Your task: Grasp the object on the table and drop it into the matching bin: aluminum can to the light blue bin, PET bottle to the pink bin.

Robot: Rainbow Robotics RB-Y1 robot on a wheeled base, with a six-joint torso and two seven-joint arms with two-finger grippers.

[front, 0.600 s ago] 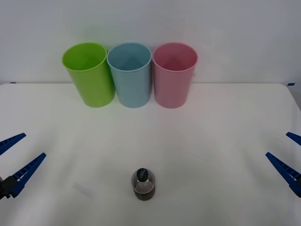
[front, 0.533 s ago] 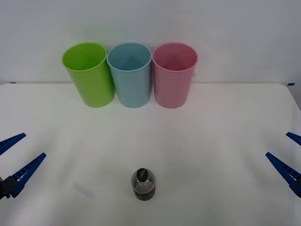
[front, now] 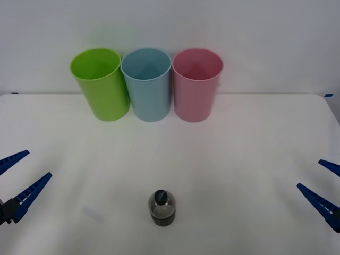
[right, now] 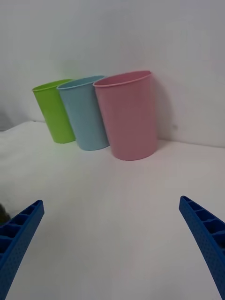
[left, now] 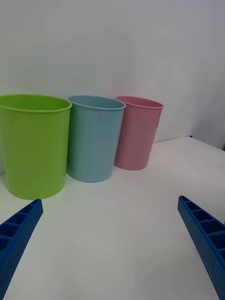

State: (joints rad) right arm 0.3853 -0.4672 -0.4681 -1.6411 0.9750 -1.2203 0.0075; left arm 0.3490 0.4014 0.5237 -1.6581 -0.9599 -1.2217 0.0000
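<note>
White wall behind, white desk [front: 249, 154] in front — that is the whole room. Near the front edge of the desk, close to the middle, stands the PET bottle [front: 161, 208]. It is upright, so its long line points straight up, with the black cap on top and the dark brown part below. Nothing touches it.

Out from the bottle, one end effector waits on each side. The left end effector [front: 16, 183] is held up at the left edge of the desk, its two blue fingers spread apart and holding nothing. The right end effector [front: 325, 186] hangs at the right edge, its fingers spread apart and bare too. The bottle sits between them, a bit closer to the left one, I think — though both are partly cut off, so it is hard to be sure. Either one would have to move in sideways toward the middle to get its fingers on both sides of the bottle.

Far at the back, by the wall, three bins stand in a row, well apart from the bottle: a lime green bin [front: 101, 82], the light blue bin [front: 147, 84] and the pink bin [front: 196, 84]. The pink one is where the bottle should go, and it lies on the right side of the row.
</note>
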